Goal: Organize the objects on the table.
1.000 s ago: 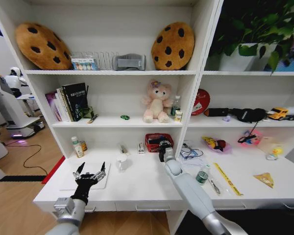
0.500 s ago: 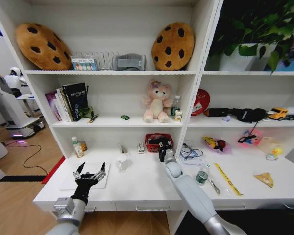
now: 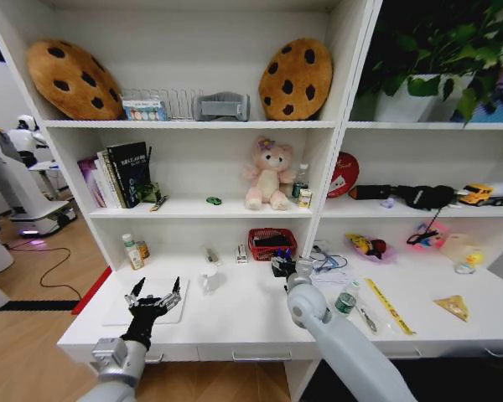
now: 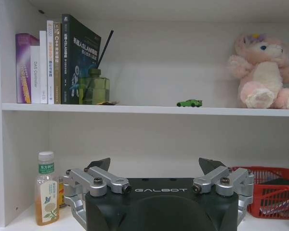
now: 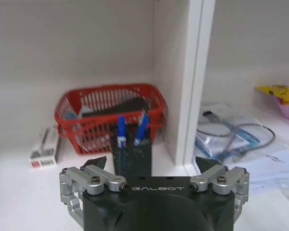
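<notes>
Head view: the white desk point(image 3: 235, 322) carries scattered clutter. A slim white board point(image 3: 117, 311) lies flat at its left end, near the front edge. A yellow ruler point(image 3: 389, 305) lies on the right section, with a pen point(image 3: 365, 316) and a small green-capped container point(image 3: 344, 303) just beside it. A tiny green toy car point(image 3: 213, 200) sits on the middle shelf, left of the pink plush toy point(image 3: 268, 174); the left wrist view shows the same car point(image 4: 189, 103) standing alone on that shelf board. A clear bottle with a green label point(image 3: 132, 251) stands at the back left corner of the desk.

Left gripper point(image 3: 154, 295) hovers over the board, jaws spread wide, nothing between them; the left wrist view confirms the open, empty gripper point(image 4: 155, 166).

Right gripper point(image 3: 283, 266) is at the back of the desk, just in front of the red basket point(image 3: 272, 244) and beside the shelf divider. In the right wrist view the right gripper point(image 5: 151, 163) is spread wide and empty, and a black mesh pen holder point(image 5: 131, 156) with two blue-tipped pens stands between its fingers and the basket point(image 5: 111, 115). Whether the fingers touch the holder cannot be told.

Two cookie-shaped cushions point(image 3: 295, 78) rest on the top shelf.
</notes>
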